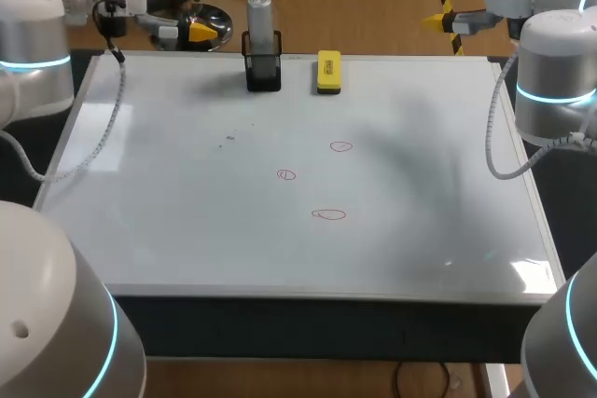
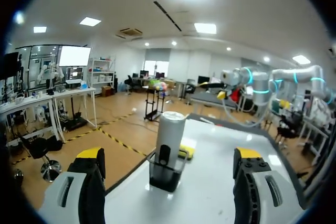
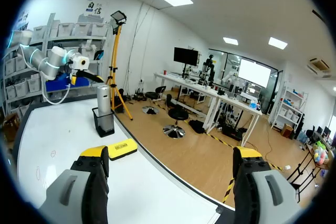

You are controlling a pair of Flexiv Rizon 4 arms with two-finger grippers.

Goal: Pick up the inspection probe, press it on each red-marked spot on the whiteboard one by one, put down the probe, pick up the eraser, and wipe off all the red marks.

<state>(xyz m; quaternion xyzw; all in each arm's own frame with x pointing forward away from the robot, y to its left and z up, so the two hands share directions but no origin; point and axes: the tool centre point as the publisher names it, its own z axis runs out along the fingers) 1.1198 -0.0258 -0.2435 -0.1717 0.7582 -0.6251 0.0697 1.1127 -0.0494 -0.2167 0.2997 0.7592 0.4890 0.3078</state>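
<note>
The silver cylindrical probe [image 1: 259,14] stands upright in a black holder [image 1: 263,68] at the whiteboard's far edge, with the yellow eraser [image 1: 328,72] lying just to its right. Three red-marked spots [image 1: 340,146] [image 1: 285,174] [image 1: 327,214] sit near the board's middle. My left gripper [image 1: 191,32] is open off the far left corner; in its wrist view the probe [image 2: 170,136] and holder [image 2: 166,171] stand ahead between the open fingers [image 2: 90,162]. My right gripper [image 1: 443,18] is open beyond the far right corner. In the right wrist view the eraser [image 3: 121,149] and probe [image 3: 104,100] lie ahead to the left side.
The whiteboard [image 1: 187,221] covers nearly the whole table, framed by a thin metal rim. A few faint dark specks [image 1: 230,137] lie left of the red marks. Both arm bases stand at the near corners.
</note>
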